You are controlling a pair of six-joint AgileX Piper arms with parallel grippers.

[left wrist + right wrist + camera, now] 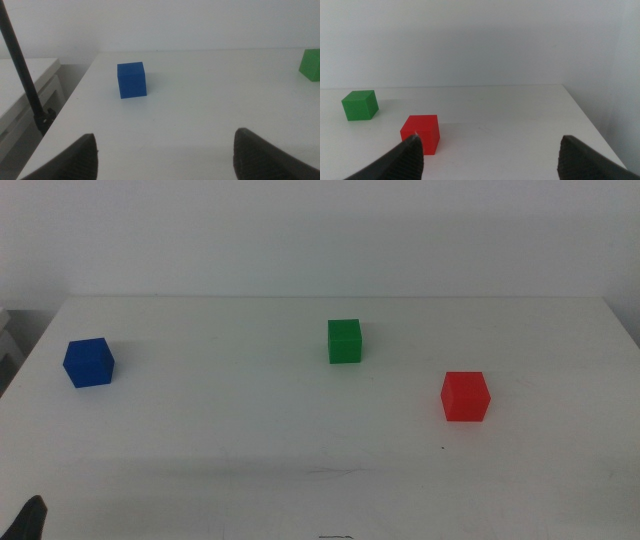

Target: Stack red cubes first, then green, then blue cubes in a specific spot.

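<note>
The red cube (466, 396) sits on the white table at the right, the green cube (344, 341) near the middle toward the back, and the blue cube (89, 363) at the far left. All three stand apart. My left gripper (165, 155) is open and empty, low at the near left, with the blue cube (132, 79) ahead of it and the green cube (311, 65) at the view's edge. Only its tip (30, 518) shows in the middle view. My right gripper (490, 157) is open and empty, with the red cube (421, 133) just ahead by one jaw and the green cube (360, 105) farther off.
The white table (250, 430) ends at a white wall at the back. A thin black pole (22, 70) and a lower white surface stand beyond the table's left edge. The table's right edge (590, 125) runs well away from the red cube's side.
</note>
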